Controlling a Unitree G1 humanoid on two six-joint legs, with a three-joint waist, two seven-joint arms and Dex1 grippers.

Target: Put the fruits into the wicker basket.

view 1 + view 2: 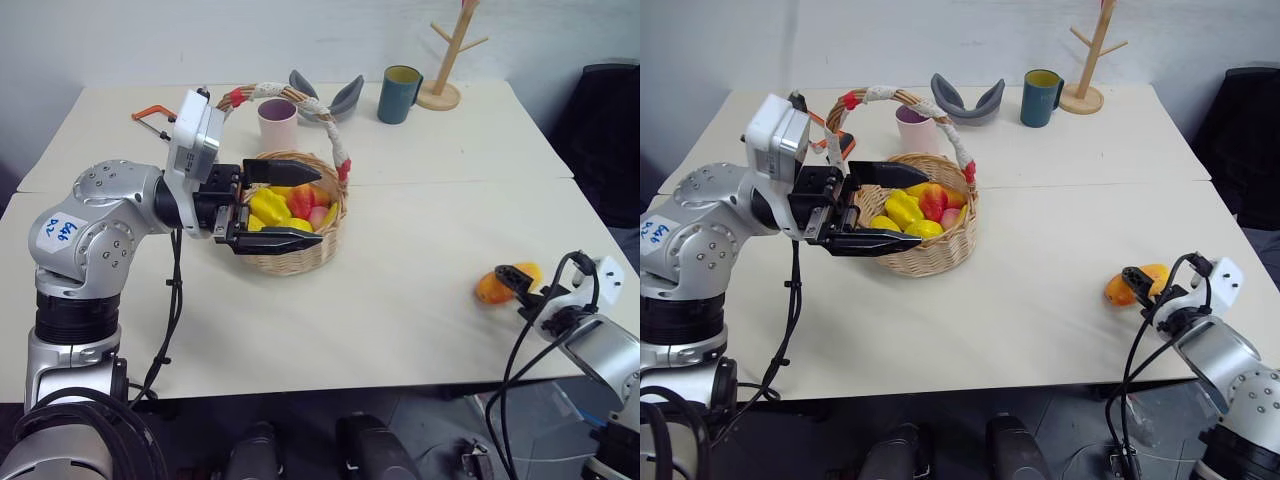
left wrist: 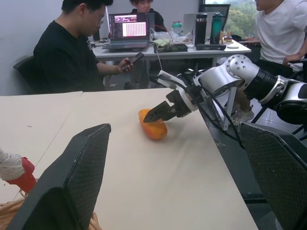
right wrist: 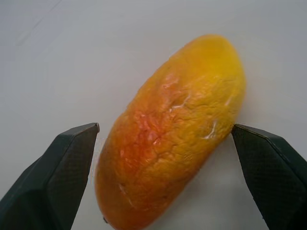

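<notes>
The wicker basket (image 1: 300,258) stands left of the table's middle, its corded handle arching over it, with several yellow and red fruits (image 1: 270,207) inside. My left gripper (image 1: 320,205) hovers open just above the basket's fruits, pointing to the right, with nothing between its fingers. Near the table's right edge lies the orange-yellow mango (image 1: 492,289), long and blushed red (image 3: 172,134). My right gripper (image 3: 164,127) is open, one finger on each side of the mango, with a visible gap at one finger. The left wrist view shows that gripper (image 2: 154,114) down at the mango (image 2: 154,129).
Behind the basket stand a pink cup (image 1: 278,122), a grey curved object (image 1: 327,98), a teal mug (image 1: 399,94) and a wooden mug tree (image 1: 446,60). An orange-handled tool (image 1: 150,113) lies at the back left. People (image 2: 72,52) sit at a desk beyond the table's right edge.
</notes>
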